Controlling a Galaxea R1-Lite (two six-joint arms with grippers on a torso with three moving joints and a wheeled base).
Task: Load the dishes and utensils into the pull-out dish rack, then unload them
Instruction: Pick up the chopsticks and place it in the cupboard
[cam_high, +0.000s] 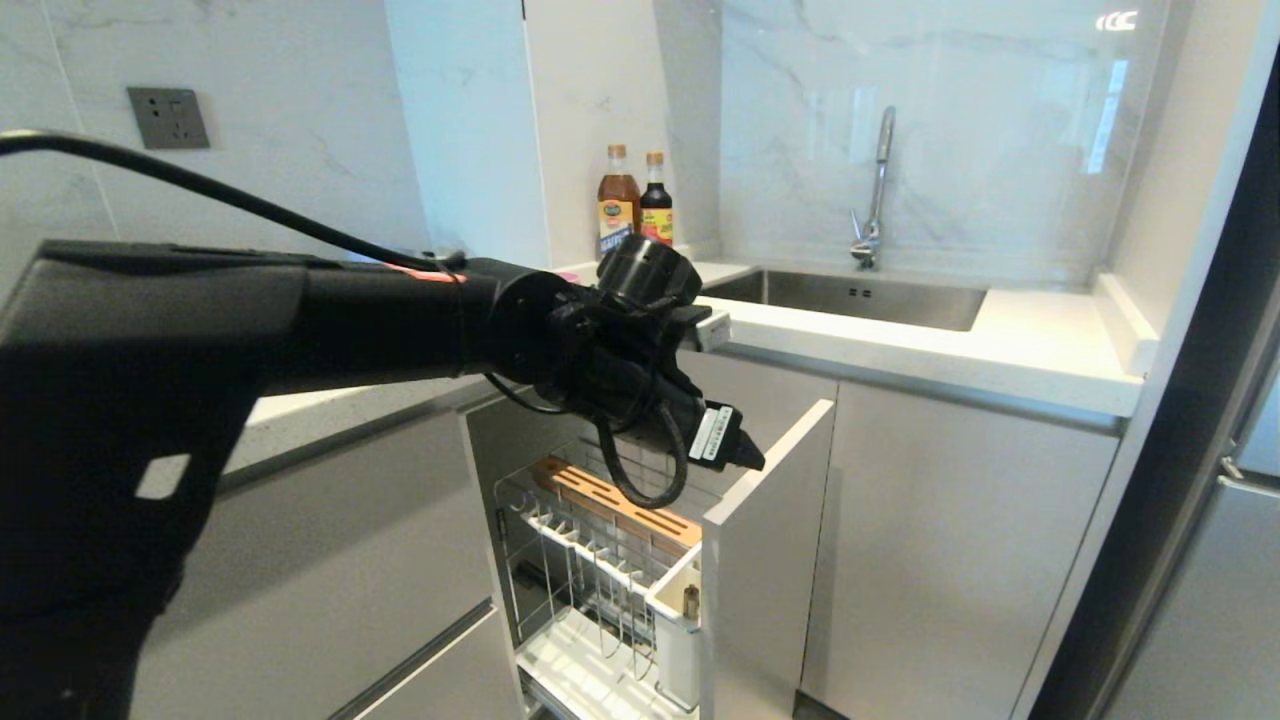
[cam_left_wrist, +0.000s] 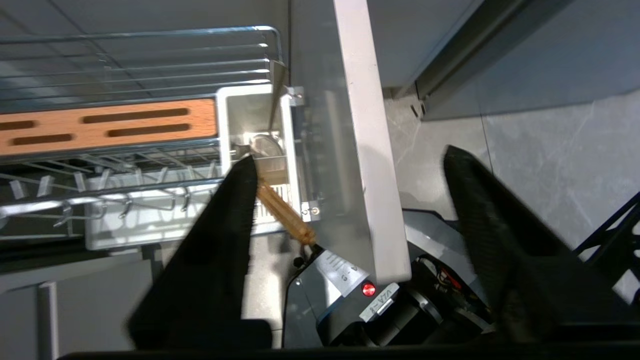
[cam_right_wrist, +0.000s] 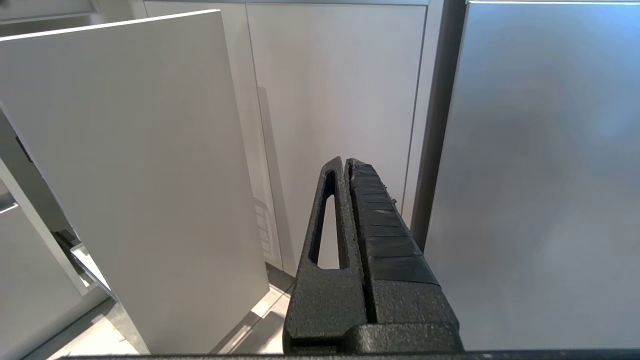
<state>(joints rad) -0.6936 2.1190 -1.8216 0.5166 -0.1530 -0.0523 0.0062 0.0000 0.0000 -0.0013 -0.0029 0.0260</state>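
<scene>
Our left gripper (cam_left_wrist: 350, 165) hangs with fingers spread wide, empty, above the pull-out dish rack (cam_high: 590, 560); the chopsticks (cam_left_wrist: 280, 210) stand in its white utensil box (cam_left_wrist: 255, 150) at six o'clock of the counter (cam_high: 900, 345). Our right gripper (cam_right_wrist: 347, 170) is closed, parked

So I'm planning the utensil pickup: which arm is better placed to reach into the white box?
Left. Its claw hangs open above the pull-out dish rack, close to the white utensil box holding chopsticks. The right claw is shut, facing cabinet doors.
</scene>
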